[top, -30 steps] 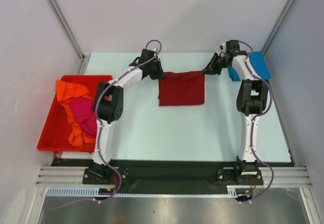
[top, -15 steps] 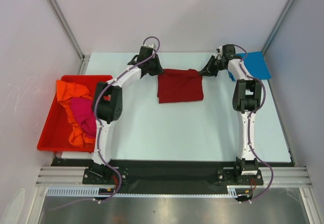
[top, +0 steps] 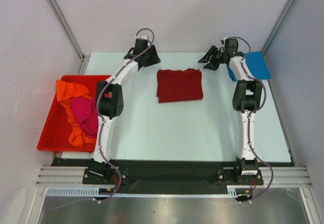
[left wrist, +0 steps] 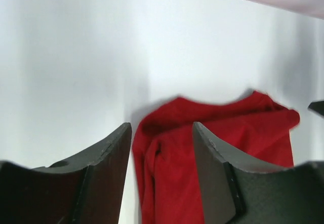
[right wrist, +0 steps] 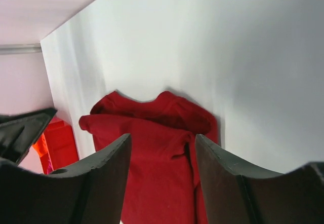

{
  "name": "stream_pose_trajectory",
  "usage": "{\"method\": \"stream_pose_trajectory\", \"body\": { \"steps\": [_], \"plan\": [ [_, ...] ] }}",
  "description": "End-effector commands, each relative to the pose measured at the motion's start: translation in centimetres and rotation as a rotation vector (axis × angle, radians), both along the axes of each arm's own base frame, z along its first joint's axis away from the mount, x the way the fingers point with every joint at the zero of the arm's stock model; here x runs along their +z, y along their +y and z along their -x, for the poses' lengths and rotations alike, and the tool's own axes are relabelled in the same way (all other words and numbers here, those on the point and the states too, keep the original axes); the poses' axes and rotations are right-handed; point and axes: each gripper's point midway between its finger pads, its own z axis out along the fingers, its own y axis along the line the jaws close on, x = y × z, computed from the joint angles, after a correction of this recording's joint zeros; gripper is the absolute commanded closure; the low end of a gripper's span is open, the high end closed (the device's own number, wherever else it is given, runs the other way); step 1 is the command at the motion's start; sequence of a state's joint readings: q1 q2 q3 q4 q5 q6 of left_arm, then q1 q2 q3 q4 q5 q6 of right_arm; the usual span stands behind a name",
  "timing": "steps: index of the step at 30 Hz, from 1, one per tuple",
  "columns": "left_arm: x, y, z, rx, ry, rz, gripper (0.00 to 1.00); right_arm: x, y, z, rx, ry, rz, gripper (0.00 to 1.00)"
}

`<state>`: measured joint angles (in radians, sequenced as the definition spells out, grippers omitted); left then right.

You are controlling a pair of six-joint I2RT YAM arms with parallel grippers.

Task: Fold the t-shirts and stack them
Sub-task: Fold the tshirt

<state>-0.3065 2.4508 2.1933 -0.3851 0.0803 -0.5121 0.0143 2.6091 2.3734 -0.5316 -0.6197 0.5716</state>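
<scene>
At the far middle of the desk (top: 152, 127), the folded dark red t-shirt (top: 179, 85) lies flat. Our left hand (left wrist: 162, 133) and right hand (right wrist: 162, 140) hover wide and empty just off its far corners; we should lift straight away, snagging nothing.

The left tool (left wrist: 162, 133) is hovering with its two dark fingers (left wrist: 109, 168) standing apart over the pale desk (left wrist: 76, 57). A dark red soft cloth t-shirt (left wrist: 228, 133) is lying rumpled there, showing between and beyond them.
</scene>
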Motion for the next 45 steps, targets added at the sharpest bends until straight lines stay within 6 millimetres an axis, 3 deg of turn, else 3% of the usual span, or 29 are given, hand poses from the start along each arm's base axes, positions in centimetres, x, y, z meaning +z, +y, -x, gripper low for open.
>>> {"method": "stream_pose_trajectory", "body": {
  "steps": [1, 2, 3, 4, 5, 6, 7, 8, 11, 12, 14, 15, 16, 18, 20, 21, 23, 24, 25, 28, 30, 31, 33, 35, 36, 38, 42, 45],
  "plan": [
    [8.0, 1.3, 2.0, -0.022, -0.110, -0.020, 0.44, 9.5, -0.1, 0.4, -0.003, -0.155, 0.038, 0.41],
    [8.9, 0.5, 2.7, -0.053, -0.146, -0.001, 0.44, 9.4, 0.4, 1.3, 0.009, -0.126, 0.045, 0.41],
    [6.7, 0.2, 4.7, -0.083, -0.096, 0.005, 0.46, 10.7, 1.3, 2.3, 0.036, -0.135, 0.033, 0.42],
    [8.7, -1.3, 6.5, -0.160, -0.115, 0.064, 0.54, 10.8, 2.0, 3.1, 0.062, -0.129, 0.027, 0.43],
    [9.1, -2.3, 7.2, -0.201, -0.134, 0.109, 0.58, 9.4, 3.8, 4.6, 0.104, -0.084, 0.021, 0.46],
    [8.9, -3.1, 8.3, -0.228, -0.110, 0.165, 0.62, 9.4, 4.7, 5.4, 0.132, -0.078, 0.017, 0.47],
    [6.7, -3.7, 10.0, -0.253, -0.052, 0.189, 0.70, 10.3, 5.5, 6.1, 0.156, -0.105, 0.019, 0.50],
    [7.7, -4.9, 10.8, -0.300, -0.078, 0.245, 0.72, 8.1, 7.1, 7.8, 0.188, -0.057, 0.020, 0.55],
    [5.2, -6.5, 12.9, -0.348, -0.020, 0.301, 0.72, 7.5, 9.2, 8.8, 0.204, -0.067, -0.031, 0.68],
    [4.6, -6.8, 12.9, -0.357, -0.025, 0.321, 0.72, 5.8, 10.0, 9.7, 0.219, -0.034, -0.041, 0.72],
    [4.4, -7.7, 12.5, -0.363, -0.040, 0.382, 0.72, 5.2, 11.0, 9.0, 0.223, -0.088, -0.059, 0.83],
    [2.4, -7.9, 12.2, -0.360, -0.011, 0.397, 0.72, 3.8, 11.6, 9.4, 0.230, -0.064, -0.076, 0.87],
    [2.9, -8.3, 11.3, -0.368, -0.052, 0.421, 0.73, 3.8, 12.1, 8.7, 0.238, -0.117, -0.091, 0.94],
    [0.8, -8.6, 10.2, -0.341, -0.046, 0.429, 0.73, 0.8, 12.4, 8.4, 0.238, -0.102, -0.114, 1.00],
    [0.7, -8.8, 8.6, -0.332, -0.086, 0.451, 0.73, 0.4, 12.4, 7.0, 0.229, -0.188, -0.143, 1.00],
    [0.4, -8.8, 8.1, -0.328, -0.092, 0.462, 0.73, -0.9, 12.0, 6.6, 0.209, -0.187, -0.149, 1.00],
    [-1.0, -8.4, 6.1, -0.278, -0.093, 0.483, 0.73, -1.2, 11.0, 5.2, 0.172, -0.228, -0.188, 1.00],
    [-0.8, -8.5, 5.1, -0.273, -0.107, 0.495, 0.73, -2.6, 10.6, 4.8, 0.154, -0.216, -0.189, 1.00],
    [-2.7, -7.9, 4.3, -0.240, -0.083, 0.496, 0.74, -2.6, 10.1, 4.2, 0.137, -0.225, -0.192, 1.00],
    [-3.5, -6.7, 2.2, -0.155, -0.095, 0.563, 0.74, -3.5, 8.2, 2.7, 0.072, -0.224, -0.169, 1.00],
    [-3.8, -6.2, 1.3, -0.117, -0.094, 0.571, 0.74, -4.4, 6.6, 1.7, 0.013, -0.208, -0.148, 1.00],
    [-3.6, -6.0, 0.6, -0.106, -0.106, 0.577, 0.74, -5.7, 5.9, 1.4, -0.019, -0.172, -0.137, 1.00],
    [-4.7, -5.8, 0.2, -0.074, -0.084, 0.590, 0.75, -5.7, 4.4, -0.1, -0.087, -0.163, -0.150, 0.99],
    [-4.7, -5.8, -0.2, -0.059, -0.081, 0.599, 0.75, -7.7, 3.3, -0.6, -0.149, -0.103, -0.122, 0.98],
    [-4.4, -5.8, -0.6, -0.048, -0.084, 0.602, 0.74, -6.9, 2.8, -1.9, -0.167, -0.128, -0.120, 0.98],
    [-4.7, -5.3, -1.1, -0.022, -0.067, 0.619, 0.73, -9.0, 1.9, -2.4, -0.219, -0.065, -0.102, 0.98],
    [-6.1, -4.8, -3.5, 0.026, -0.045, 0.677, 0.71, -8.2, 1.1, -3.8, -0.273, -0.074, -0.211, 0.94],
    [-6.6, -4.6, -4.2, 0.078, -0.022, 0.748, 0.71, -7.5, 0.3, -4.2, -0.309, -0.079, -0.178, 0.94]
  ]
}}
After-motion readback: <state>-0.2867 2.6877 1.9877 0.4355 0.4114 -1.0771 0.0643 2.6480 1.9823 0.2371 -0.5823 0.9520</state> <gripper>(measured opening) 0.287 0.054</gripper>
